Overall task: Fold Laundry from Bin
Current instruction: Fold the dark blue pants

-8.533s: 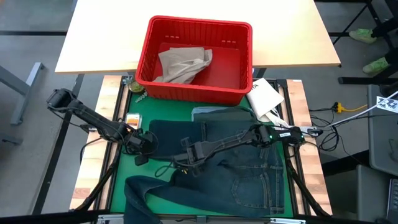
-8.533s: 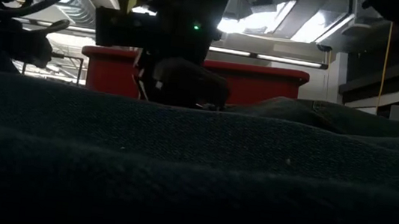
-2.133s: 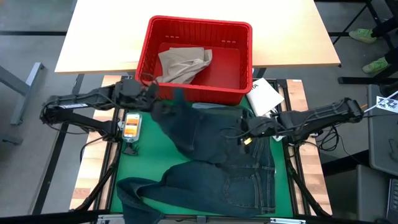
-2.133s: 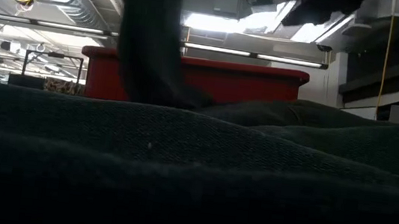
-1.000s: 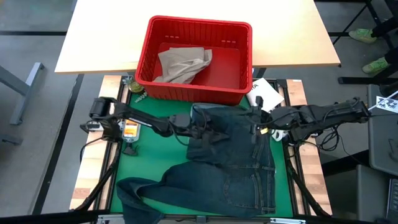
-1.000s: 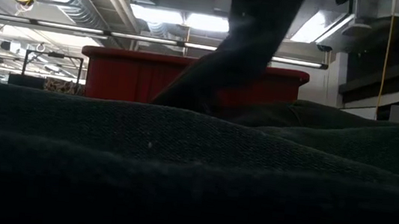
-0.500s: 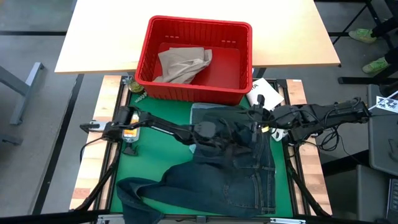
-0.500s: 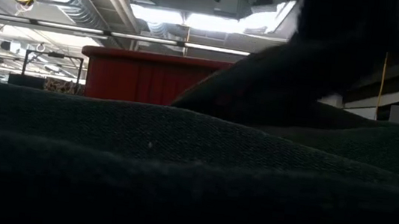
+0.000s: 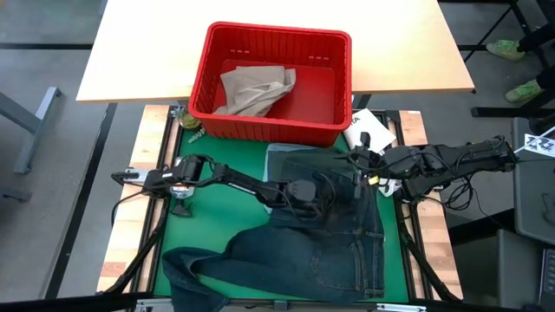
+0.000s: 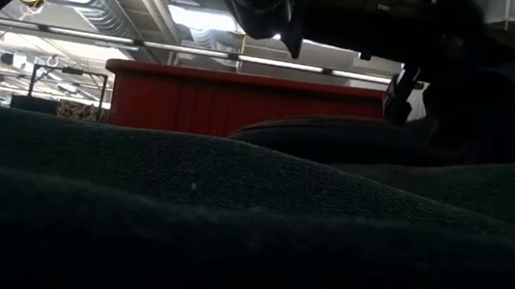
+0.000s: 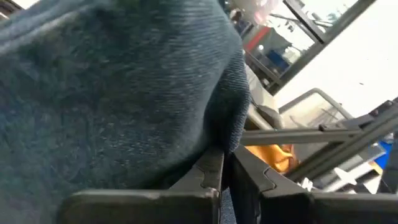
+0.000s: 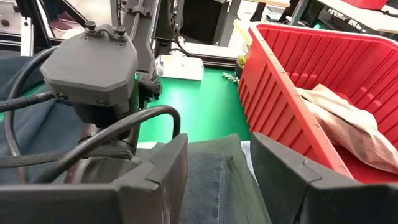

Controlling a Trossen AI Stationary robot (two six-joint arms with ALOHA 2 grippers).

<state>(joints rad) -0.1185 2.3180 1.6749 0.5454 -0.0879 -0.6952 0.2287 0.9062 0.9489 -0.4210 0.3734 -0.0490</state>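
Note:
Dark blue denim jeans [image 9: 321, 251] lie spread on the green mat [image 9: 204, 221], with their upper part folded over on itself near the bin. My left gripper [image 9: 323, 195] reaches across from the table's left and is shut on the jeans' folded-over part [image 11: 124, 93]. My right gripper [image 12: 221, 165] hovers open above the jeans' right edge, near the bin's right corner. The red bin [image 9: 198, 80] stands at the far side, with tan trousers [image 9: 256, 87] lying inside on its floor. A pale blue cloth edge [image 9: 279, 154] shows under the jeans. My left gripper pinches an edge of the denim [image 11: 233, 134] between its two fingertips [image 11: 208, 171], coming nearly level from the table's left. One layer or several, I cannot tell. The held part bulges slack just above the rest of the jeans, which lie on the mat.
A white flat packet [image 9: 368, 134] lies at the bin's right corner, beside my right arm. The left arm [image 9: 225, 178] stretches across the mat's far half. A jeans leg [image 9: 191, 264] trails toward the near left. In the low view, denim [image 10: 229, 219] fills the foreground.
My left gripper has travelled toward the table's right edge and downward, staying shut on the denim. It has drawn the held jeans part across and laid it over the jeans' upper part, while the lower legs stayed on the mat.

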